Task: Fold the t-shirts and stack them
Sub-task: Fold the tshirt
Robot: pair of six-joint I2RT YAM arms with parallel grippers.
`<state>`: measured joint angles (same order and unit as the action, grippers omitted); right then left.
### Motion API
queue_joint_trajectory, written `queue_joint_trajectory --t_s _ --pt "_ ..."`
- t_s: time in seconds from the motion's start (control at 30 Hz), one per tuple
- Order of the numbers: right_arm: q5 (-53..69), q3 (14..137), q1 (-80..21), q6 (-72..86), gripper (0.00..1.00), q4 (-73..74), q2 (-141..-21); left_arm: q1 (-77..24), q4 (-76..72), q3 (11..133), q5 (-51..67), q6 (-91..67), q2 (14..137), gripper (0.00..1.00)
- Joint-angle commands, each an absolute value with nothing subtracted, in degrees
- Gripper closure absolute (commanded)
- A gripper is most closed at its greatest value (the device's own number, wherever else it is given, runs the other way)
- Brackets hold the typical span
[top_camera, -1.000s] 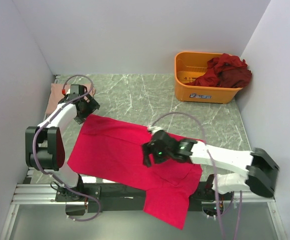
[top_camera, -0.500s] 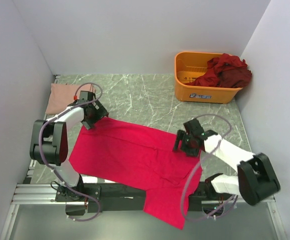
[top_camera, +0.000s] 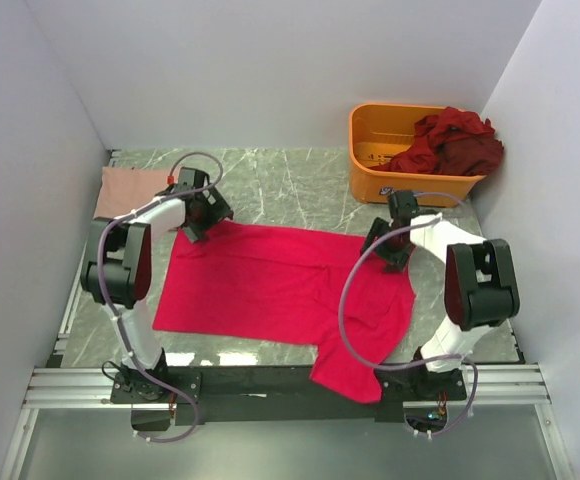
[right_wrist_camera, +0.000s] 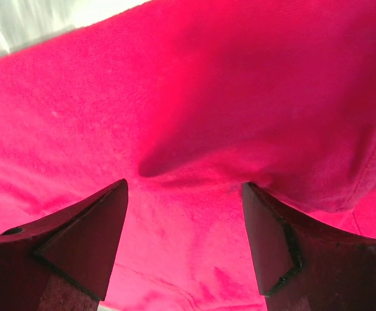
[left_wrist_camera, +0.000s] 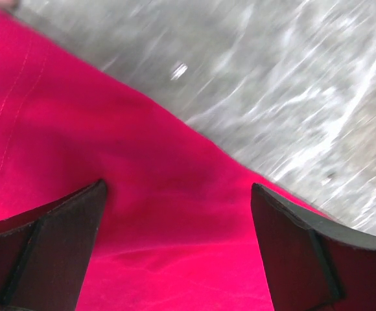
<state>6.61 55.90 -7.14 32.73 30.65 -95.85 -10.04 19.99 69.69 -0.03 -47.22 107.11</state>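
A bright pinkish-red t-shirt (top_camera: 270,285) lies spread flat on the marble table, and its near right part hangs over the front edge. My left gripper (top_camera: 198,218) is open over the shirt's far left corner. In the left wrist view (left_wrist_camera: 178,188) red cloth (left_wrist_camera: 110,162) lies under the spread fingers. My right gripper (top_camera: 385,245) is open over the shirt's far right corner. In the right wrist view (right_wrist_camera: 185,186) wrinkled red cloth (right_wrist_camera: 194,97) fills the frame. A pale dusty pink shirt (top_camera: 128,186) lies folded at the far left. Dark maroon shirts (top_camera: 455,140) sit bunched in the bin.
An orange plastic bin (top_camera: 395,180) stands at the far right corner. Grey walls close in the table on the left, back and right. Bare marble table (top_camera: 290,190) shows between the red shirt and the back wall. A metal rail runs along the front edge.
The left gripper moved a little to the right, the right one from the shirt's middle to its far right corner. The red shirt now lies farther back on the table and flatter.
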Motion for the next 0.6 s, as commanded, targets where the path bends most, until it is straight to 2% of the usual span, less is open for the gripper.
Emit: queue_joint_trajectory --t_s 0.0,0.3,0.47,0.57 --pt "1.75 59.14 -3.18 29.09 0.22 27.51 -101.51 -11.25 19.16 74.96 0.18 -48.25 111.44 0.01" --pt "2.02 73.99 1.22 25.4 0.22 27.68 -111.27 -13.27 24.25 86.74 -3.86 -48.08 118.21 0.01" --pt "2.46 75.59 1.23 22.51 0.21 26.02 -107.15 -13.27 26.36 91.22 -5.71 -46.94 116.99 0.01" --pt "3.08 74.54 0.27 22.24 0.22 27.24 -102.23 -13.27 26.81 89.31 -6.06 -47.02 112.52 0.01"
